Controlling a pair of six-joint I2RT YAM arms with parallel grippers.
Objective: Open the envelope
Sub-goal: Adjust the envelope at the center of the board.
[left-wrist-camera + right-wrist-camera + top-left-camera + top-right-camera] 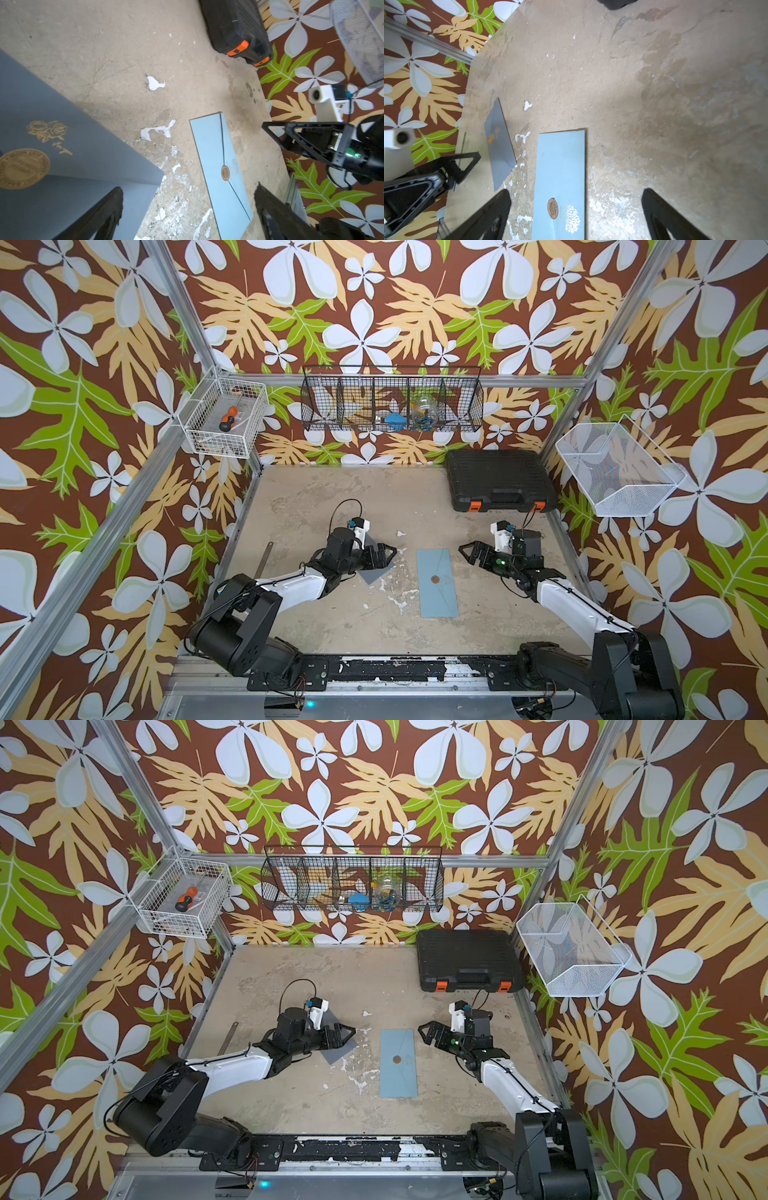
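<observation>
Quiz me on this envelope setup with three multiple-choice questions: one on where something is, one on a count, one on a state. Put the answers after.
1. The light blue envelope lies:
A) in the far left corner
B) on the table, between the left gripper and the right gripper
C) hung on the back wall

2. Orange latches on the black case:
A) one
B) two
C) four

3. The light blue envelope's flap is:
A) folded back
B) torn off
C) closed under its round seal

Answers:
1 B: both top views show it flat between the open grippers.
2 B: one latch sits near each end of the case's front edge.
3 C: the left wrist view shows the flap's edges meeting at the seal.
</observation>
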